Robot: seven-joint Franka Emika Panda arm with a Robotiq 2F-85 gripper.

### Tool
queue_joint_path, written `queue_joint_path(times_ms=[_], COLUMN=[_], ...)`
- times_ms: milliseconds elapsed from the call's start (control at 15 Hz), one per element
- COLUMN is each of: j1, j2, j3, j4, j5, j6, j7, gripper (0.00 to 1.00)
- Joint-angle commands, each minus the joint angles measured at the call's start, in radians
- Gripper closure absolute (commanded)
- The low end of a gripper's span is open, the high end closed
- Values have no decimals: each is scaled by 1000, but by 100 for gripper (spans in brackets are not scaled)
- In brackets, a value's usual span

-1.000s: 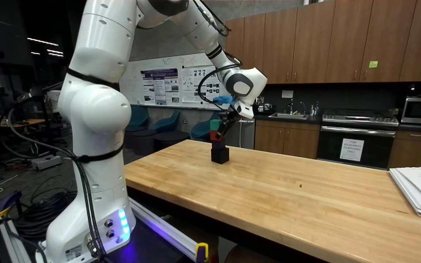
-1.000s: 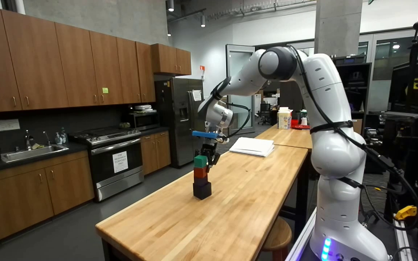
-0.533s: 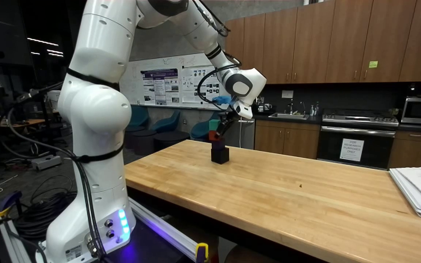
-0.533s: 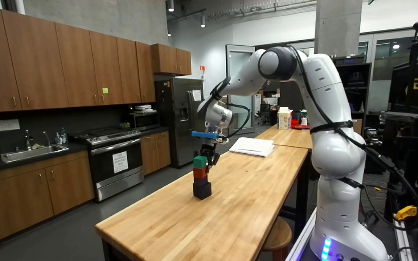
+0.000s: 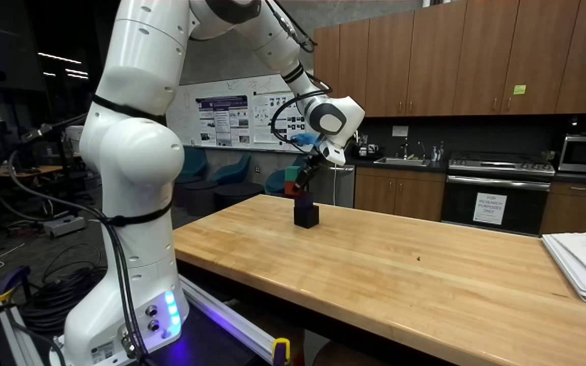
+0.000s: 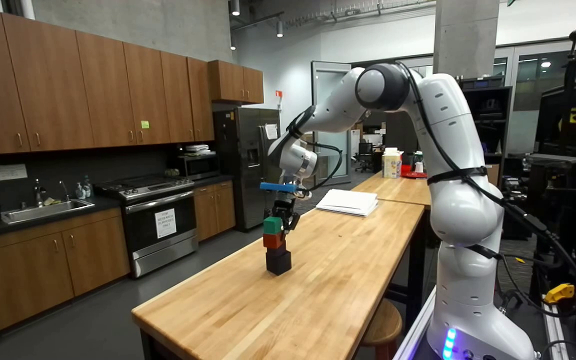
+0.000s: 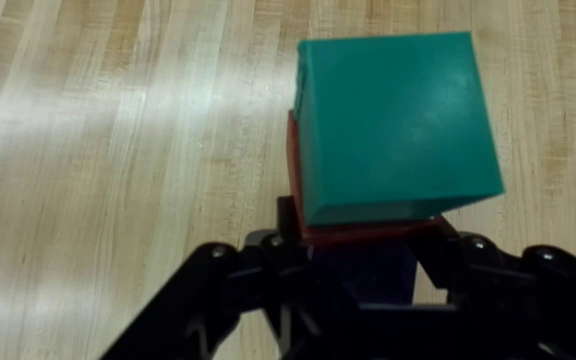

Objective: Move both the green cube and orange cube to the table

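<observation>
Closest to me in the wrist view sits the green cube [image 7: 400, 122], riding on top of the orange cube [image 6: 272, 241] with no finger on it. My gripper [image 7: 361, 234] has its fingers clamped on opposite sides of the orange cube; I take that as a way to carry both in one trip, the lower cube bearing the upper. The orange cube juts past the edge of the purple block [image 5: 304, 200] beneath, and I can't tell whether they touch. Below that, the black block [image 6: 278, 263] stands on the table [image 6: 248, 310]. My task names neither of those two, so I'd leave them standing.

For room, a stretch of wood runs toward the table's short end, on the side where the cubes overhang; I judge that the easiest landing spot. The long edge on the kitchen side lies nearer the black block than the opposite long edge, so I'd favour the inner wood. A level, gentle path matters, since the green cube could slide off. Farther along the table lie the papers [image 6: 348, 202], well apart, and off beyond it stands the stove [image 6: 143, 222].
</observation>
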Motion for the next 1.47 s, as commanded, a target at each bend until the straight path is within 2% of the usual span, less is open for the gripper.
queue_joint_path(times_ms=[0,867,1400], j1=[12,69,99], j2=[-28,-28,-17], j3=[11,55,83], j4=[-26,-87,-131], j5=[3,-2,-7], j6=[-15,-2,30], j7=[-1,-35,-126], gripper=[68,68,68])
